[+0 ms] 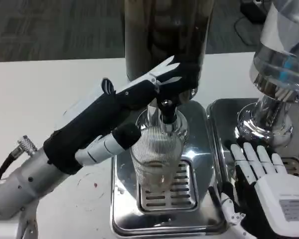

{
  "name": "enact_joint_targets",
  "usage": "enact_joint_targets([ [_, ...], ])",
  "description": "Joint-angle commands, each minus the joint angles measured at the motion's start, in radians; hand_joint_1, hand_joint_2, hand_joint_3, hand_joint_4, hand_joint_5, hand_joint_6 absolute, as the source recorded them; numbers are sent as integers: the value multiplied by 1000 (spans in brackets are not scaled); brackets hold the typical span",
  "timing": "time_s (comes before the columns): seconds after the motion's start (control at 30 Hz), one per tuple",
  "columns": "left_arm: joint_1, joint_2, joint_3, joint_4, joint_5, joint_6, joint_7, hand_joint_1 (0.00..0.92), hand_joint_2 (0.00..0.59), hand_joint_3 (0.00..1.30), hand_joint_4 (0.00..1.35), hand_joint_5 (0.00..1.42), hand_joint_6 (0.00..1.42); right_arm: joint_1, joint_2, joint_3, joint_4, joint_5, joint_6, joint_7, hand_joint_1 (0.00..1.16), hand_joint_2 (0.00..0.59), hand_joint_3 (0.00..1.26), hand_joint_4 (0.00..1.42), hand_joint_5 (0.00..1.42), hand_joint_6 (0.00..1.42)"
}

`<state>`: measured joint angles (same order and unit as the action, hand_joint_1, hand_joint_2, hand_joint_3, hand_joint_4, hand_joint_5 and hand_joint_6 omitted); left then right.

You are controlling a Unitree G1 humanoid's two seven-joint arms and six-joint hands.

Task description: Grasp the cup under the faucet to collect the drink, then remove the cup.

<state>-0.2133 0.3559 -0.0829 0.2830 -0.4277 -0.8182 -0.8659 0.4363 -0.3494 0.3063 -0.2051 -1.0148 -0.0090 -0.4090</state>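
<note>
Left hand (134, 107) at faucet above ribbed cup (157, 159) — no legible writing.

A white table (35, 94) stands on grey carpet floor (55, 27). At the right, a second shiny metal dispenser (281, 74) stands on its steel tray (224, 112).

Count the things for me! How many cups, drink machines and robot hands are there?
Cups: 1, clear ribbed cup under the faucet
Drink machines: 2, middle and right
Robot hands: 2, left robot hand and right robot hand
Total: 5
</note>
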Motion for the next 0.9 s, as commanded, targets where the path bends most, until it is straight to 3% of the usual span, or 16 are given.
enact_joint_targets([
  [0.03, -3, 0, 19, -15, -8, 14, -20, 0, 170, 171, 0, 196, 151, -9, 8, -1, 8, -1, 3, -12, 77, 532, 44, 0, 0, 0],
  [0.33, -14, -8, 40, -6, -10, 27, -41, 0, 182, 227, 26, 256, 234, -8, 22, 1, 15, 2, 3, -14, 77, 532, 44, 0, 0, 0],
  [0.47, 2, 52, 27, -62, 90, -51, -59, 0, 220, 244, 42, 267, 239, -10, 33, -1, 18, 5, 4, -16, 77, 532, 44, 0, 0, 0],
  [0.9, -1, 93, -7, -64, 143, -126, -34, 0, 248, 257, 39, 257, 234, -19, 41, -5, 31, 13, 4, -22, 77, 532, 44, 0, 0, 0],
])
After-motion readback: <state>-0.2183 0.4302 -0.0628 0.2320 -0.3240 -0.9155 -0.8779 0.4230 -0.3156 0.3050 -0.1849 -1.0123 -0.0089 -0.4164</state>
